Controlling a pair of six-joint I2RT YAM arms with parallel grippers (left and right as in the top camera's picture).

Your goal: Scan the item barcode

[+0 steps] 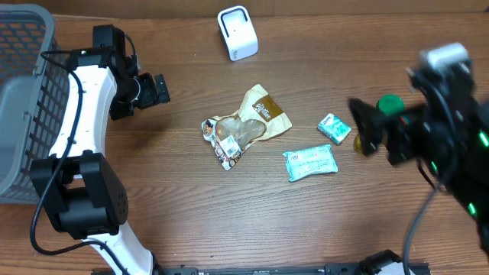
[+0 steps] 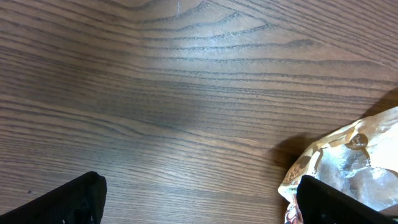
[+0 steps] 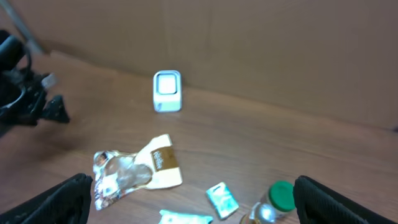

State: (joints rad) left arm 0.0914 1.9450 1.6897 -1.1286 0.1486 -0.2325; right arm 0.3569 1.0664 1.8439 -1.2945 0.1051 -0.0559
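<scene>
Left fingers (image 1: 161,80) and right fingers (image 1: 361,116) spread wide.

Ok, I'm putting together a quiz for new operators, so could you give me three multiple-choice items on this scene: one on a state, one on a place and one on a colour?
1. The left claw and right claw are:
A. both open and empty
B. both shut
C. one open, one shut

2. The white scanner is:
A. in the left claw
B. on the table, beyond the snack bag
C. in the right claw

3. The cap of the bottle is:
A. red
B. green
C. white

Answers:
1. A: both wrist views show the fingers spread wide with nothing between them.
2. B: the scanner stands alone on the wood.
3. B: the green cap shows in the overhead and right wrist views.
</scene>
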